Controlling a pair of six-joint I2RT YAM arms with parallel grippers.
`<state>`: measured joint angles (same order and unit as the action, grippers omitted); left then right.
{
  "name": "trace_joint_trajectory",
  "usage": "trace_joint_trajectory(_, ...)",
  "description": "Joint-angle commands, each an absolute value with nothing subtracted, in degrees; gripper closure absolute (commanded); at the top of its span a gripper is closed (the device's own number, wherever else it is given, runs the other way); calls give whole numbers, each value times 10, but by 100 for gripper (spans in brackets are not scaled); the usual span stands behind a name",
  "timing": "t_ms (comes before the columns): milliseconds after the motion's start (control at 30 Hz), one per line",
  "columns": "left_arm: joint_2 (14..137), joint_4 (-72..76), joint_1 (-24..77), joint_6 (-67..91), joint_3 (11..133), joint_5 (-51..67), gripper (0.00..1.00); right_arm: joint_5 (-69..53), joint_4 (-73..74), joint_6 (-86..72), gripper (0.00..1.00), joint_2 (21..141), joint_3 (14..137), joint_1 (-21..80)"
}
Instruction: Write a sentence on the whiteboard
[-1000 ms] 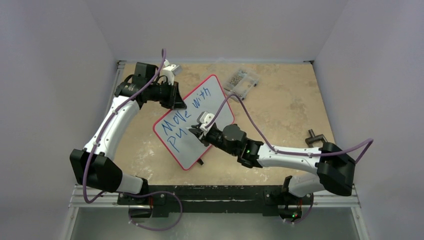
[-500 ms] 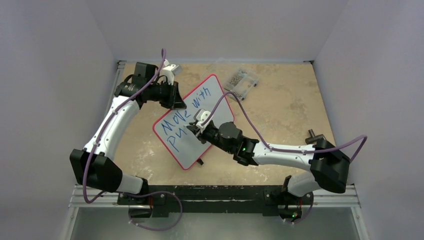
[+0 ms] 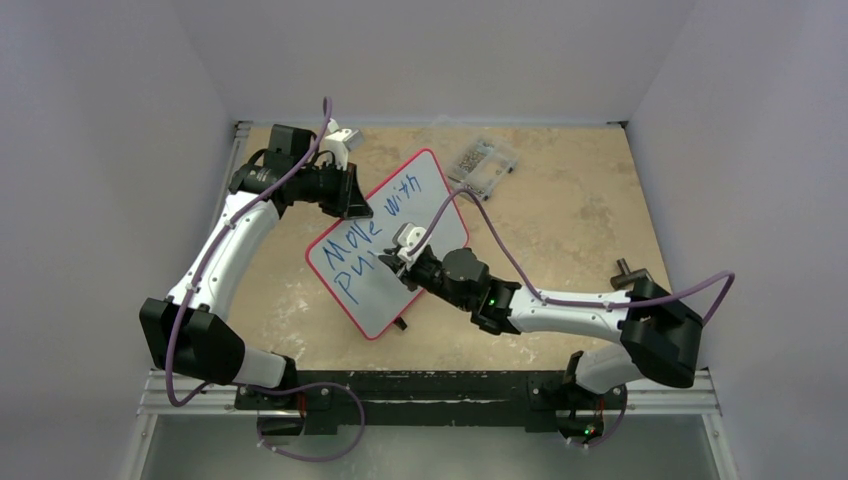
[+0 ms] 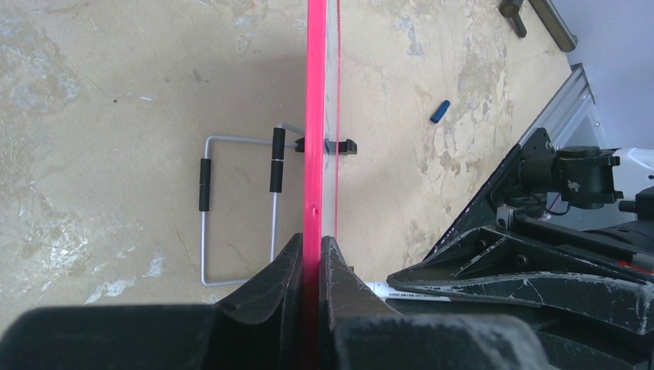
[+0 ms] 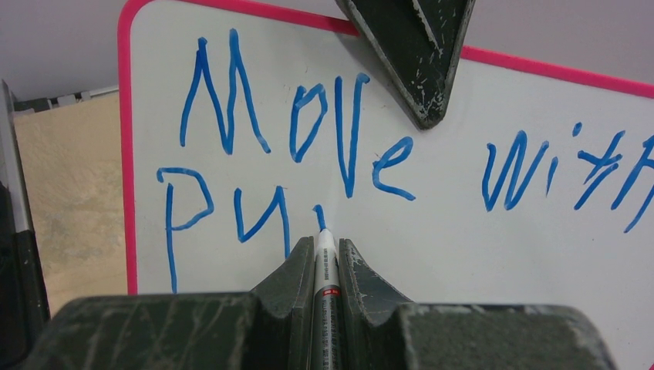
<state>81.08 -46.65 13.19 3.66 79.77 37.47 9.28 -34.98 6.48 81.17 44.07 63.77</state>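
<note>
The whiteboard (image 3: 425, 200) stands tilted at mid table, white with a red rim. It also shows in the right wrist view (image 5: 463, 231). The sentence (image 3: 375, 225) reads "Move with" over "Pu" in blue, with a short new stroke after the "u" (image 5: 318, 216). My left gripper (image 3: 355, 205) is shut on the board's red rim (image 4: 315, 116) at its upper left edge. My right gripper (image 3: 392, 260) is shut on a white marker (image 5: 326, 270), whose tip touches the board at the lower end of the new stroke.
A clear plastic box of screws (image 3: 484, 162) lies behind the board at the back. The board's wire stand (image 4: 239, 208) rests on the table. A blue marker cap (image 4: 439, 111) lies on the table. A black T-shaped part (image 3: 630, 274) sits at the right.
The right gripper with the marker has shifted slightly along the second line and drawn a short new blue stroke after "Pu". The left arm has not moved.
</note>
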Motion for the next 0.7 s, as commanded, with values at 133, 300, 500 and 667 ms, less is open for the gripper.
trace_joint_trajectory(133, 789, -441, 132, 30, 800, 357, 100, 92, -343, 69, 100, 796, 426, 632)
trace_joint_trajectory(300, 789, -441, 132, 30, 800, 357, 100, 91, -340, 69, 100, 796, 430, 632)
trace_joint_trajectory(500, 789, -441, 132, 30, 801, 358, 100, 89, -339, 70, 100, 799, 440, 632)
trace_joint_trajectory(667, 788, -441, 132, 30, 800, 358, 100, 94, -338, 75, 100, 806, 460, 632)
